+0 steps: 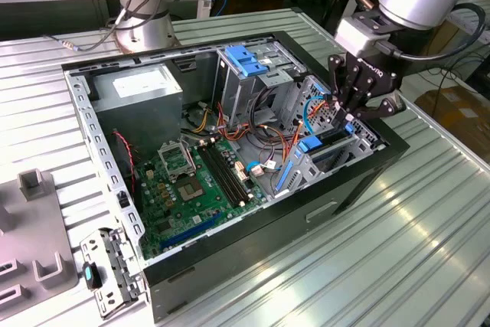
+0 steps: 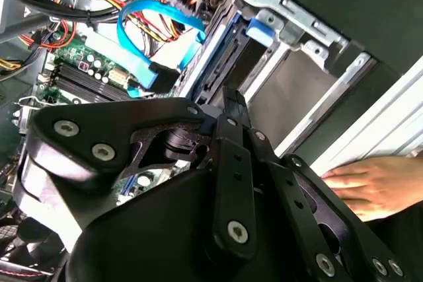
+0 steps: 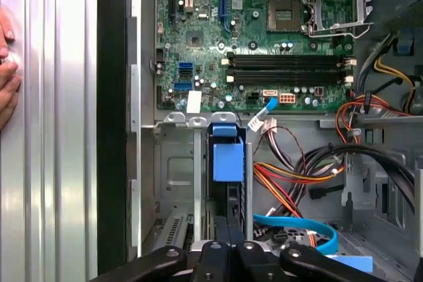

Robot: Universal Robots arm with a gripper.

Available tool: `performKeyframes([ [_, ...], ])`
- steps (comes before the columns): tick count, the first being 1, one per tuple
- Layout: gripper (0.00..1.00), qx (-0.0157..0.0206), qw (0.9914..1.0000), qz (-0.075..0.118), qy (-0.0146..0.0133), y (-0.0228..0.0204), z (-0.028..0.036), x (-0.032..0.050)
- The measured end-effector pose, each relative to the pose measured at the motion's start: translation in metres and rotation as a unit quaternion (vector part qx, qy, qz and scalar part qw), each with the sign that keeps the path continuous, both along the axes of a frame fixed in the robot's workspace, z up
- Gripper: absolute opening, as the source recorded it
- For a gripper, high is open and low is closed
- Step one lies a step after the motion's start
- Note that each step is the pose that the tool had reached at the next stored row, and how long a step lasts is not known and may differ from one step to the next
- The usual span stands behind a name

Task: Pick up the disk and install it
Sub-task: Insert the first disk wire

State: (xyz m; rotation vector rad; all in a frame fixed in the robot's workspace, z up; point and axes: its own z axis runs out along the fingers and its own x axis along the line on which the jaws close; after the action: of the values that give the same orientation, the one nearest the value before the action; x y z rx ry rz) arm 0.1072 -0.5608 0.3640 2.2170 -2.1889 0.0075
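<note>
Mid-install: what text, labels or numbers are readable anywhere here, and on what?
Nothing reads for certain.
White sticker on the grey box: print too small to read.
Motherboard markings: too small to read.
Small white tag at the board's edge: no print made out.
White lettering on the gripper: too small to read.
Blue carrier of the disk: no print seen.

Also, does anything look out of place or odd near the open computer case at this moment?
Yes. A person's hand rests on the ribbed metal table right beside the computer case, as both wrist views show. It looks odd because the pincer hangs over that case nearby.
</note>
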Motion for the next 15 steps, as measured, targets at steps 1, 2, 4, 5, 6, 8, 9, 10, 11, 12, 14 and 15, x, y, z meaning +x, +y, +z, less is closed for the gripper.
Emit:
performKeyframes([
  [1, 0.11, 0.0001, 0.99998, 0.007, 0.0000, 0.0000, 0.0000, 0.0002],
  [2, 0.11, 0.0002, 0.99987, 0.016, 0.0000, 0.0000, 0.0002, 0.0006],
  [4, 0.11, 0.0002, 0.99958, 0.029, 0.0002, -0.0001, 0.0035, 0.0009],
  [5, 0.11, 0.0002, 0.99947, 0.033, 0.0003, -0.0001, 0.0051, 0.0010],
  [6, 0.11, 0.0002, 0.99935, 0.036, 0.0006, 0.0000, 0.0083, 0.0012],
  [8, 0.11, 0.0003, 0.99917, 0.041, 0.0019, 0.0000, 0.0152, 0.0015],
  [9, 0.11, 0.0004, 0.99889, 0.047, 0.0020, 0.0001, 0.0152, 0.0021],
  [10, 0.11, 0.0003, 0.99829, 0.059, 0.0020, 0.0001, 0.0151, 0.0033],
  [11, 0.11, 0.0002, 0.99766, 0.068, 0.0020, 0.0001, 0.0149, 0.0048],
  [12, 0.11, 0.0002, 0.99730, 0.073, 0.0020, 0.0001, 0.0147, 0.0057],
  [14, 0.11, 0.0001, 0.99640, 0.085, 0.0020, 0.0002, 0.0143, 0.0075],
  [15, 0.11, 0.0002, 0.99599, 0.089, 0.0020, 0.0003, 0.0142, 0.0086],
])
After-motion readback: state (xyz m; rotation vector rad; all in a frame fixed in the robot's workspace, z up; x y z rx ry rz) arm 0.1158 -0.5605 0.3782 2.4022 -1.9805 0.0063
